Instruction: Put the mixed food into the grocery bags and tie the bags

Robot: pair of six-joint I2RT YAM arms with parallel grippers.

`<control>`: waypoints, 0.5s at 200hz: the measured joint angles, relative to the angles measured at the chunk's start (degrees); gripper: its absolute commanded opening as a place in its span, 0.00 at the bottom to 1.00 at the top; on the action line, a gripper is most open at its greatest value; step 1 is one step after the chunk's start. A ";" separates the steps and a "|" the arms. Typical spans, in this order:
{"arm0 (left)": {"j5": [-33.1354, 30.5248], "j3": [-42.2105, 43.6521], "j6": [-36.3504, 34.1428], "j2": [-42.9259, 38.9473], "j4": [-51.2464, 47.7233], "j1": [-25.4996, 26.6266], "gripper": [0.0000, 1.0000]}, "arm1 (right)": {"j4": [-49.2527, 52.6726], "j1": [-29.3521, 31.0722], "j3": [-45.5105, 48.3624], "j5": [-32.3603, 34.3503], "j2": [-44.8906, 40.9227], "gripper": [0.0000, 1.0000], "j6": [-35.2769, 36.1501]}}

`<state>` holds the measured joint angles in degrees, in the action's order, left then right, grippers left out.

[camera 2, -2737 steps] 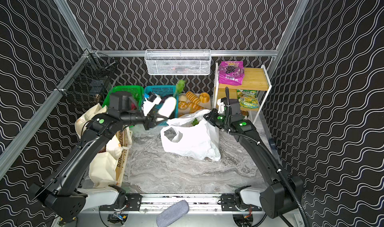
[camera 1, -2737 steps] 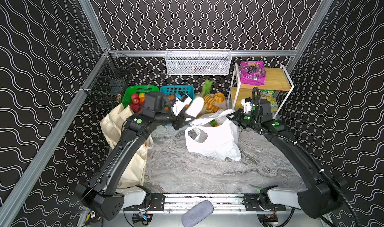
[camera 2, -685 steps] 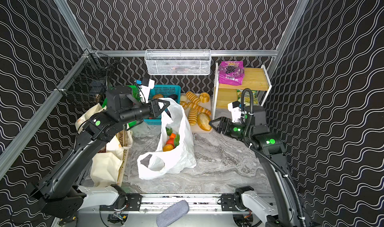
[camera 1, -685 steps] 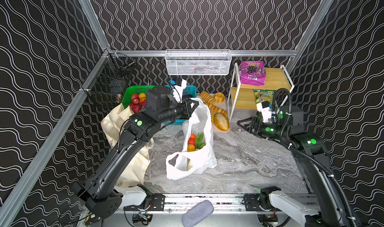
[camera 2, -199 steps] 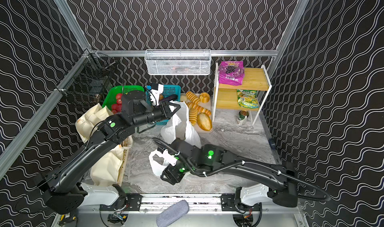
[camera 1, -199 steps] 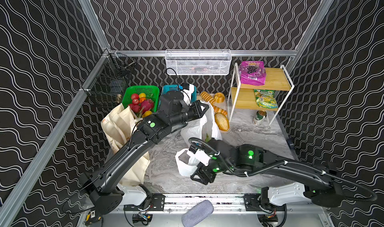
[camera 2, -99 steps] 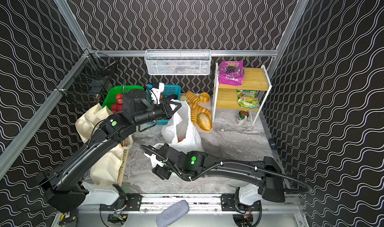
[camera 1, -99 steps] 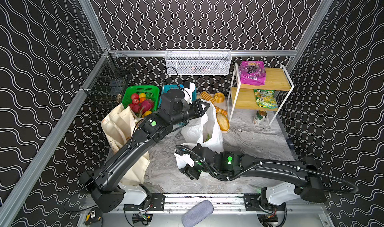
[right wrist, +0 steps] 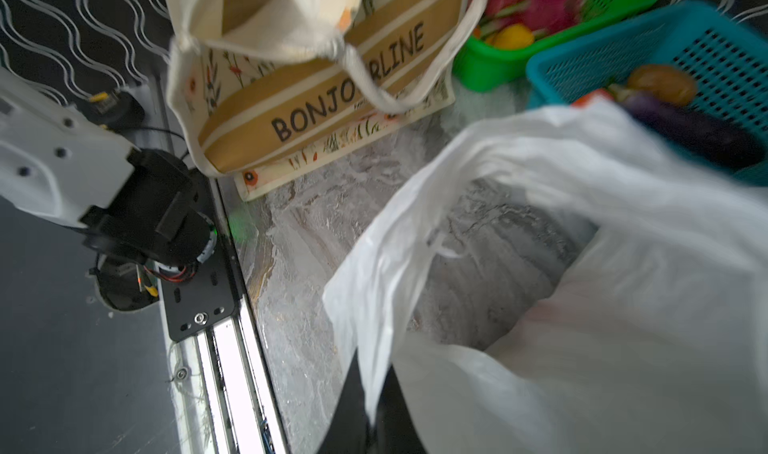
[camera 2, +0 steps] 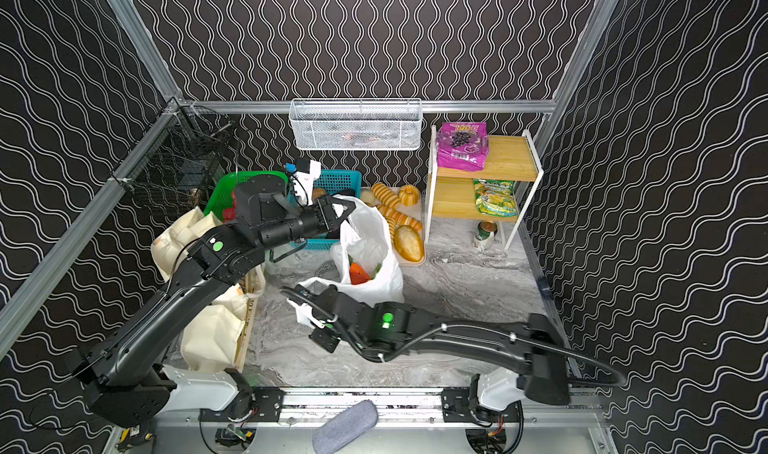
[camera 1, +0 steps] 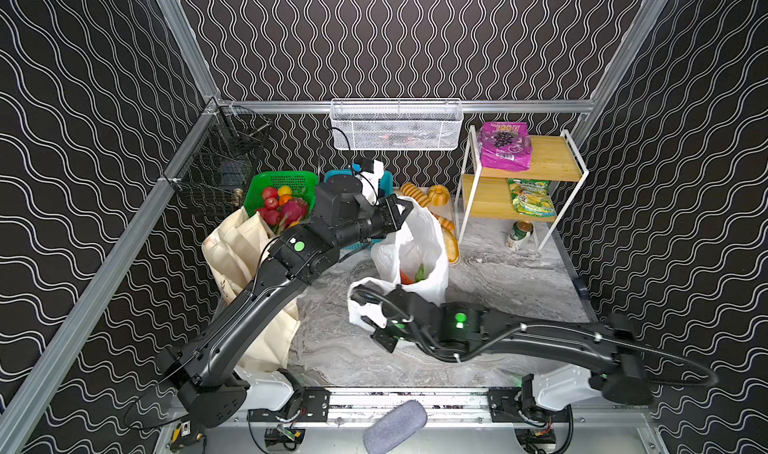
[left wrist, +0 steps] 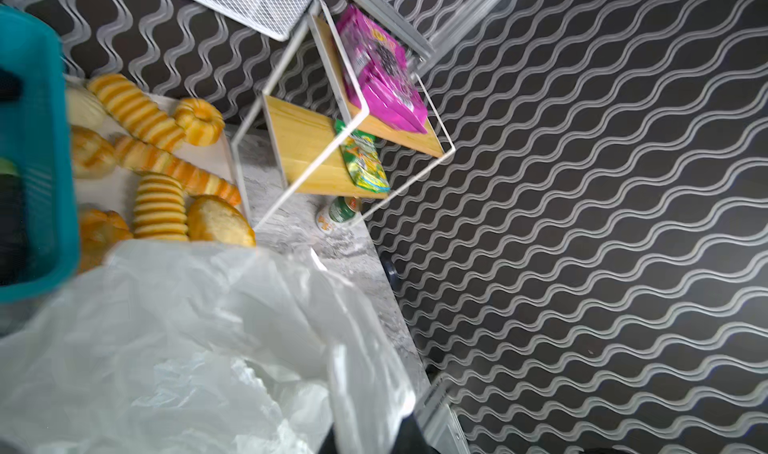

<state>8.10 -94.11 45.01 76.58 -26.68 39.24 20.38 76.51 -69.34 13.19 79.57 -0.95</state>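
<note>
The white plastic grocery bag (camera 1: 419, 240) (camera 2: 370, 231) stands mid-table with orange and green toy vegetables (camera 1: 410, 274) (camera 2: 358, 274) showing in its mouth. My left gripper (camera 1: 402, 211) (camera 2: 347, 211) (left wrist: 365, 437) is shut on the bag's raised upper handle. Reaching across low, my right gripper (camera 1: 362, 300) (camera 2: 300, 302) (right wrist: 370, 425) is shut on the lower handle loop, a strip of film pinched between its jaws. The cream canvas tote (camera 1: 245, 256) (right wrist: 316, 98) slumps at the left. A purple grape-print packet (camera 1: 504, 146) (left wrist: 382, 73) lies on the top shelf.
A wooden two-tier shelf (camera 1: 552, 169) at the back right holds a green-yellow packet (camera 1: 530, 198), with a can (camera 1: 517, 233) under it. Golden breads lie on a tray (camera 2: 415, 260). A green fruit basket (camera 1: 286, 179), a teal basket (camera 2: 338, 179) and a white wall basket (camera 1: 395, 125) line the back.
My right gripper has shut on the bag's lower handle; half a second ago it stood open beside it. The left gripper keeps the upper handle raised, barely moved.
</note>
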 measured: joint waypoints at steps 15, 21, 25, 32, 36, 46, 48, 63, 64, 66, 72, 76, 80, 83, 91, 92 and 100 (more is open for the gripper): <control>-0.87 -0.11 -0.59 -0.92 -1.20 -2.08 0.00 | -0.31 0.00 2.97 1.95 -6.51 0.00 -1.42; -1.46 -0.37 -0.85 -1.27 -1.84 -2.82 0.00 | -0.44 -0.02 3.96 2.95 -9.14 0.00 -1.46; -1.88 -0.59 -1.20 -1.55 -2.21 -3.26 0.00 | -0.50 -0.04 4.52 3.69 -10.91 0.00 -1.68; -2.23 -1.03 -1.68 -1.97 -2.80 -3.67 0.00 | -0.57 -0.09 5.29 4.96 -13.70 0.00 -2.34; -2.60 -1.29 -1.86 -2.19 -3.10 -3.78 0.00 | -0.55 -0.11 5.62 5.68 -15.30 0.00 -2.82; -3.15 -2.01 -2.43 -2.86 -3.96 -3.89 0.00 | -0.57 -0.57 6.10 7.37 -18.91 0.00 -3.19; -3.15 -2.08 -2.56 -2.95 -4.04 -3.93 0.00 | -0.57 -0.70 6.12 7.67 -19.58 0.00 -3.19; -4.02 -2.62 -3.52 -3.85 -4.81 -4.02 0.00 | -0.83 -2.97 6.01 9.27 -23.93 0.00 -4.39; -4.15 -2.64 -3.61 -3.96 -4.87 -4.04 0.00 | -0.81 -3.30 5.92 9.44 -24.28 0.00 -4.46; -4.39 -2.73 -3.72 -4.07 -5.01 -4.04 0.00 | -0.72 -3.85 5.81 9.55 -24.81 0.00 -4.55; -5.01 -2.97 -4.17 -4.33 -5.55 -4.07 0.00 | -0.46 -5.84 5.20 9.60 -26.12 0.00 -4.98; -5.35 -3.13 -4.59 -4.46 -5.99 -4.07 0.00 | -0.31 -7.08 4.79 9.57 -26.73 0.00 -5.25; -5.73 -3.32 -4.76 -4.66 -6.47 -4.09 0.00 | -0.15 -8.66 4.15 9.62 -27.43 0.00 -5.86; -5.92 -3.45 -4.92 -4.76 -6.86 -4.09 0.00 | -0.02 -10.05 3.56 9.42 -27.89 0.00 -5.92; -6.10 -3.78 -5.42 -5.09 -7.78 -4.09 0.00 | 0.13 -14.08 2.08 8.85 -28.87 0.00 -6.34; -6.12 -3.85 -5.57 -5.16 -7.93 -4.09 0.00 | 0.13 -14.45 1.95 8.74 -28.92 0.00 -6.38; -6.12 -4.35 -6.21 -5.46 -8.87 -4.07 0.00 | 0.50 -18.73 0.33 7.54 -29.33 0.00 -7.19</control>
<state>1.98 -98.45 38.81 71.11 -35.55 35.18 20.88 57.78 -69.01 20.73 50.24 -8.14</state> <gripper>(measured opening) 0.049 0.063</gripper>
